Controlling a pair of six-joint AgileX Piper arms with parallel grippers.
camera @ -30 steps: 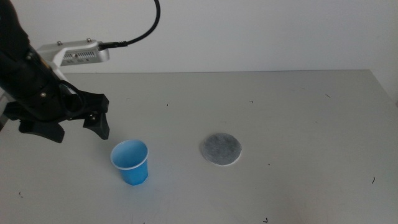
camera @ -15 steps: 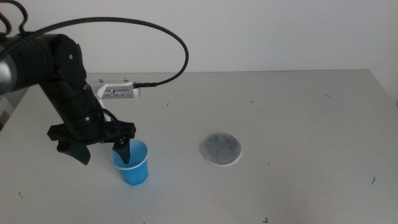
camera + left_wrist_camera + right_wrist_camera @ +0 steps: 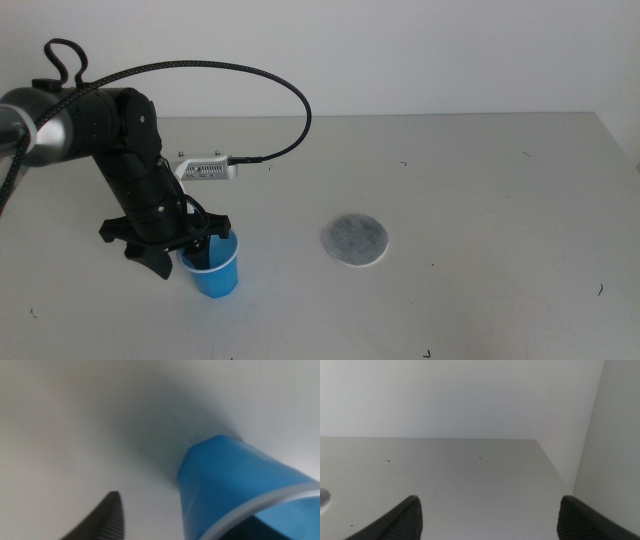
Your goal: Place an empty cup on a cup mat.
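At the table's left, our left claw (image 3: 183,256) straddles the blue cup's (image 3: 213,265) rim — spread, not squeezing — grey cup mat (image 3: 355,240) lies rightward.

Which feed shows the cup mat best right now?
The middle view: the whole cup mat lies flat on the table, apart from the cup that the left gripper straddles. The right wrist view catches only a sliver of it at the picture's edge; the left wrist view shows none.

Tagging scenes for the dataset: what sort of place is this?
Probably a lab test bench: a bare grey table against a blank white wall, holding only a blue cup and a cup mat, with the left tool at the cup.
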